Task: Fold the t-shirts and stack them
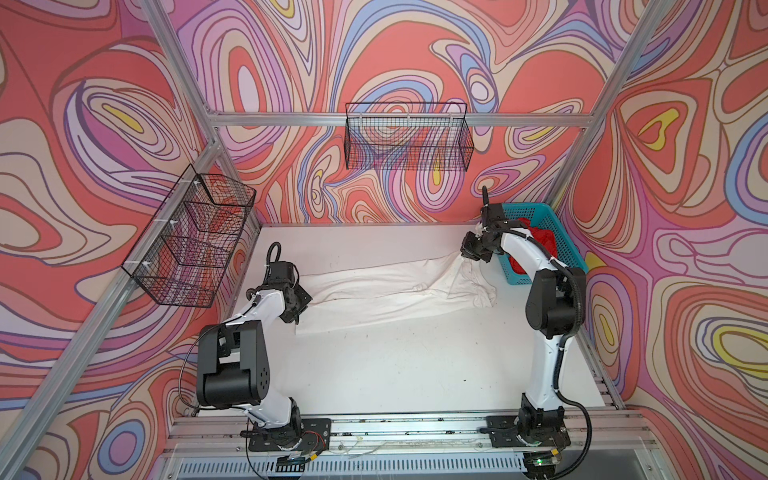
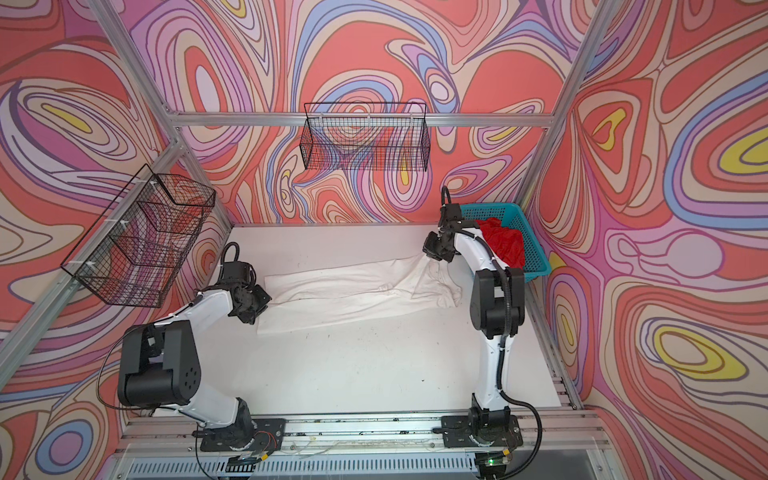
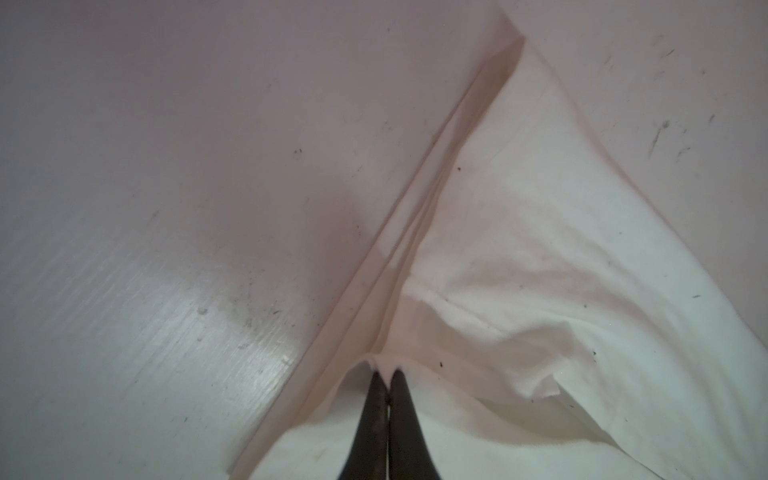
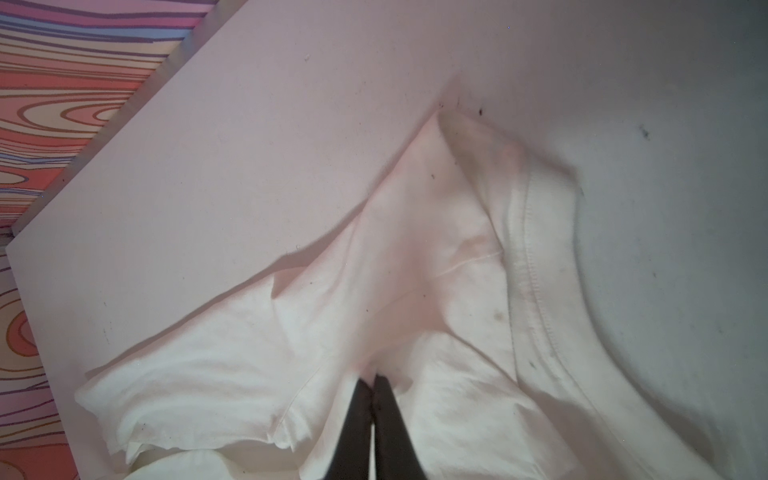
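White t-shirt: lying stretched across the far half of the table, reaching from the left arm's side to the right arm's side in both top views; faint dark specks are showing on the cloth.
Left end effector: its two dark fingers are pressing together on a pinch of the white t-shirt's edge, the cloth bunching up just past the tips in the left wrist view.
Left end of the shirt: lying flat with a straight folded edge, seen beside the left end effector in a top view.
Right end effector: its fingers are closing tight on a fold of the white t-shirt close to the stitched collar, the fabric rising in a peak toward the tips.
Right end of the shirt: crumpling and lifting toward the right end effector, with the sleeve and collar part lying in loose folds on the table.
Red t-shirt: sitting bunched inside the teal basket at the far right corner of the table, behind the right arm, well apart from the white one.
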`<action>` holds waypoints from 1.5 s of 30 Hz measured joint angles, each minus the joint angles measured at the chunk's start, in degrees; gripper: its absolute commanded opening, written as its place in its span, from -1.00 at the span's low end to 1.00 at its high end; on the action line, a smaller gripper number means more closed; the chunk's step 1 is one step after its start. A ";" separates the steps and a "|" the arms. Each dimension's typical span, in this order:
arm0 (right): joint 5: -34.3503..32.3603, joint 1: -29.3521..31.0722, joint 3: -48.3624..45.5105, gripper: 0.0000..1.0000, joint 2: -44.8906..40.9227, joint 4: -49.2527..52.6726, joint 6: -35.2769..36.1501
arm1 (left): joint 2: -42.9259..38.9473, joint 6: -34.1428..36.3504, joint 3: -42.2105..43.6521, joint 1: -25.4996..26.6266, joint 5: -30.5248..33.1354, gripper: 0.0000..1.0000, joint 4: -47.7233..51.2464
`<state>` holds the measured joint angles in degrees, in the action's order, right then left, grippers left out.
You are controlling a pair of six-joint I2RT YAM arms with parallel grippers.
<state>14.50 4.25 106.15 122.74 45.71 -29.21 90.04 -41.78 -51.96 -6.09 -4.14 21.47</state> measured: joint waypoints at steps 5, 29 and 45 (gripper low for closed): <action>1.51 -0.04 1.36 -0.26 2.93 -0.33 0.33 | 0.59 0.02 0.00 0.00 1.22 -0.30 0.09; 5.75 8.92 -25.86 0.23 -8.28 -7.28 -2.93 | -7.54 -0.07 0.00 2.51 4.61 0.45 6.29; 7.93 10.54 -24.55 0.14 -7.48 -11.54 -6.34 | -7.56 -0.33 0.68 2.51 4.61 0.46 6.62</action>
<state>22.44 14.79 81.60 115.26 34.17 -35.55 82.48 -42.11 -51.29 -3.57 0.47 28.10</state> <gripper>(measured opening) 0.572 0.732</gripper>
